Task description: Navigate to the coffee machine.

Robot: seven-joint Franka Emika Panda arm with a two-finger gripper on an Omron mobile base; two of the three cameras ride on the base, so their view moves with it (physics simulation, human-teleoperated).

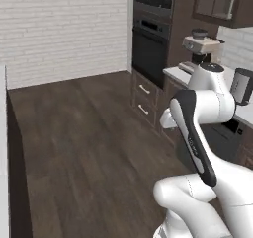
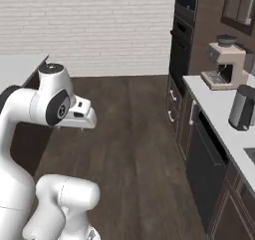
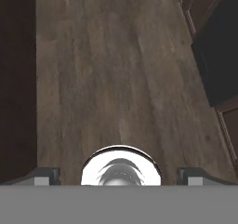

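Coffee machine (image 2: 226,60) on counter (image 2: 219,107), unlabelled

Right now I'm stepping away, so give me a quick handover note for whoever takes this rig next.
Gripper: open, holding nothing, pointed down at the wood floor.
Coffee machine: on the white counter ahead and to the right, beside the tall wall oven; a dark kettle stands nearer on the same counter.
Done: base is in the aisle with the machine in sight.
Left: drive forward and stop in front of it.
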